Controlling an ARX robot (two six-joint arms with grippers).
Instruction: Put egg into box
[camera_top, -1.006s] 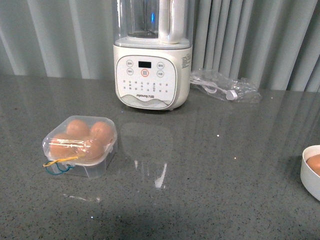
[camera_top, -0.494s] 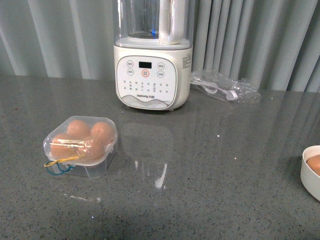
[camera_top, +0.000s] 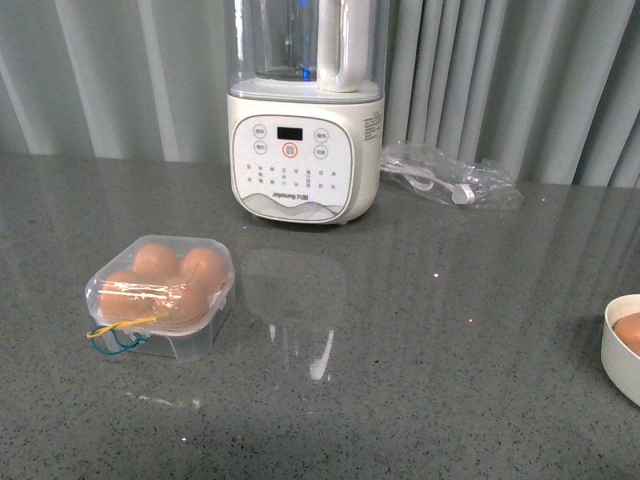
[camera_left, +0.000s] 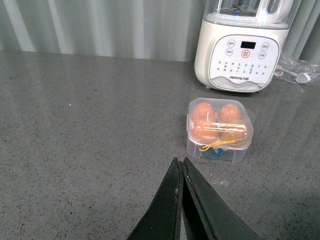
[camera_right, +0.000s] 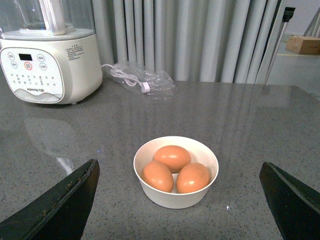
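Observation:
The clear plastic box (camera_top: 162, 295) sits on the grey counter at the left with its lid down, several brown eggs inside and yellow and blue bands at its front. It also shows in the left wrist view (camera_left: 219, 130). My left gripper (camera_left: 179, 162) is shut and empty, a little short of the box. My right gripper (camera_right: 177, 172) is wide open and empty, its fingers (camera_right: 75, 195) on either side of a white bowl (camera_right: 172, 196) that holds three brown eggs (camera_right: 171, 157). Neither arm shows in the front view.
A white blender (camera_top: 303, 110) stands at the back centre, with a clear plastic bag of cable (camera_top: 445, 175) to its right. The bowl's edge (camera_top: 618, 355) shows at the right border of the front view. Grey curtains hang behind the counter.
The front view has shifted slightly; the things on the counter sit a little lower in the picture. Nothing on the counter has moved.

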